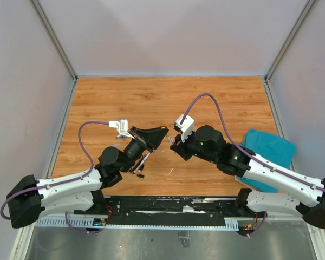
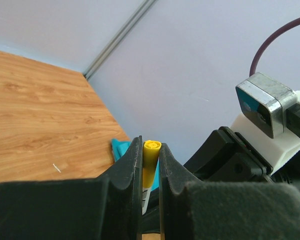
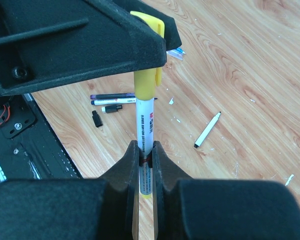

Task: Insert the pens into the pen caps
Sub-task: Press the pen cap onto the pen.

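Above the middle of the wooden surface (image 1: 206, 103), my two claws meet in the air, tip to tip. My left claw (image 2: 150, 150) is clenched on a yellow cap (image 3: 148, 80), squeezed from both sides and the cap's round end and side show between the tips in the left wrist view. My right claw (image 3: 145, 150) is clamped tight on a white-barrelled pen (image 3: 145, 117), gripping it low on the barrel just above its yellow tail end, with printed lettering running up the barrel. The pen stands in line with the cap and its upper end disappears into the cap's mouth. How deep it sits I cannot tell. Neither of them touches the surface. Down on the wood lie a dark pen (image 3: 121, 95) and a white pen (image 3: 115, 101) side by side. A black cap (image 3: 112, 108) sits just beside them and a second black cap (image 3: 96, 119) lies near it. Well apart from that group lies a loose dark-tipped white pen (image 3: 207, 129). Tiny white scraps (image 3: 171, 101) dot the wood. A teal cloth (image 1: 271, 151) lies at the right edge of the surface, with my right arm crossing over part of it.
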### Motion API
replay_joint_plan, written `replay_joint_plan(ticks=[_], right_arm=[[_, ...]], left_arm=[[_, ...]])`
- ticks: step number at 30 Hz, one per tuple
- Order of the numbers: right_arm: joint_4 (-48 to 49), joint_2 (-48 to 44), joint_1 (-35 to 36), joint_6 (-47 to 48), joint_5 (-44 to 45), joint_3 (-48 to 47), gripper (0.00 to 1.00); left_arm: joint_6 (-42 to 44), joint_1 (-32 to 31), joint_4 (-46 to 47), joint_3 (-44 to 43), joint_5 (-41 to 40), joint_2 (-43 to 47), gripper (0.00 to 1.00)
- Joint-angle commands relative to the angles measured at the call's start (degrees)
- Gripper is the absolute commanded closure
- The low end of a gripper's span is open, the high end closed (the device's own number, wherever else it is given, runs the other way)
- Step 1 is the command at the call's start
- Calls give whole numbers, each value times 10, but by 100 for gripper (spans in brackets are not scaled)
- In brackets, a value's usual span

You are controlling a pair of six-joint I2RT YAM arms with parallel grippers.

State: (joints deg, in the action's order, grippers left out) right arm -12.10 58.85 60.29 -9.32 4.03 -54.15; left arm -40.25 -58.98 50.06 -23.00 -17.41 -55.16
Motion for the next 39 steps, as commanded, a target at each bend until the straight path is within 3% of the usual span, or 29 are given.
replay_joint_plan(ticks=[1, 11, 12, 17, 25, 28, 34, 39], right_arm=[[275, -17, -32, 15, 71, -81, 99], [215, -103, -32, -86, 16, 99, 99], [202, -114, -32, -98, 12, 115, 99], [145, -172, -32, -163, 22, 219, 99], [-11, -257, -35, -215, 101, 274, 99], [-63, -243, -73, -206, 78, 252, 99], [-68, -137, -241, -182, -148, 220, 96], [-61, -48, -285, -185, -170, 181, 93]], left_arm=[[-21, -63, -178, 34, 165, -23, 99], [27, -62, -232, -34, 117, 9, 96], [31, -62, -236, -41, 116, 7, 92], [53, -62, -247, -83, 114, -1, 45], [85, -50, -326, -136, 86, -7, 23], [67, -3, -382, -144, 106, -14, 21], [57, 88, -518, -182, 152, -68, 6], [49, 91, -630, -237, 89, -113, 2]])
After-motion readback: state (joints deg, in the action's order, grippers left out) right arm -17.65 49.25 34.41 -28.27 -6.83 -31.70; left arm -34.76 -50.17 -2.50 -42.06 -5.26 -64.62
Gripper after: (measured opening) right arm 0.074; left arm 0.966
